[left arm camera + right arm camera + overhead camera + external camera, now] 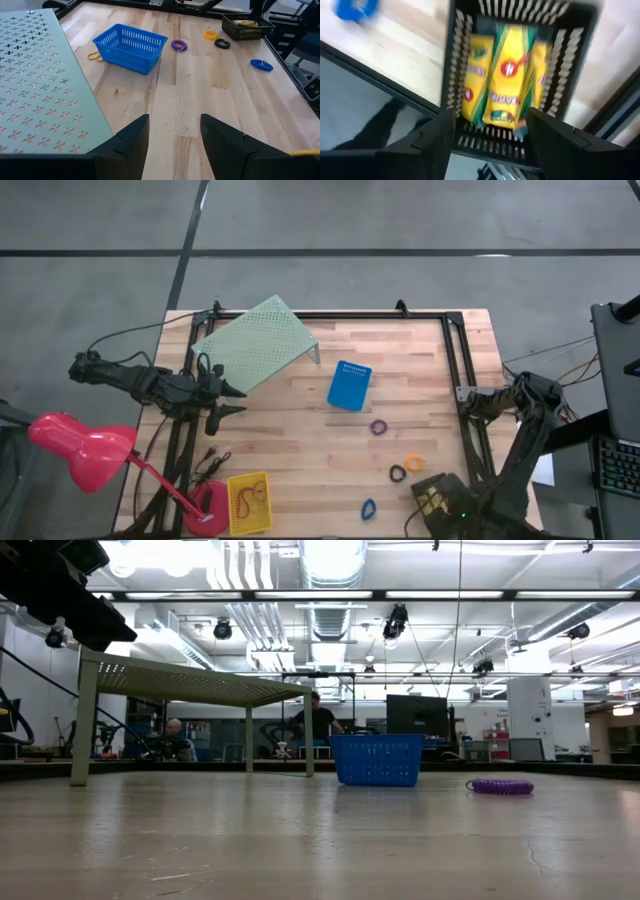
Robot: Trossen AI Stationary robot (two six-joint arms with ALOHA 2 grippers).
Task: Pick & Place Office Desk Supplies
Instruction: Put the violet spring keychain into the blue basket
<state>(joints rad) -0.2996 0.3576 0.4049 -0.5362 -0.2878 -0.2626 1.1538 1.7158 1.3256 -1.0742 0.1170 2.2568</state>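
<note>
My right gripper [490,135] hangs open, pointing down over the black bin [433,498] at the table's near right. Yellow packs [502,80] lie in the bin below the fingers, clear of them. On the bare wood lie a purple ring [378,426], an orange ring [414,462], a black ring [398,473] and a blue ring [368,508]. A tan rubber band [94,56] lies beside the blue bin [349,385]. More bands lie in the yellow bin [249,502]. My left gripper [175,135] waits open at the table's left, beside the riser.
The pale green perforated riser [255,343] stands on legs at the far left. A pink lamp [80,445] leans over the near left corner. A black frame [455,360] runs along the table's edges. In the low view, people [318,720] show in the room beyond.
</note>
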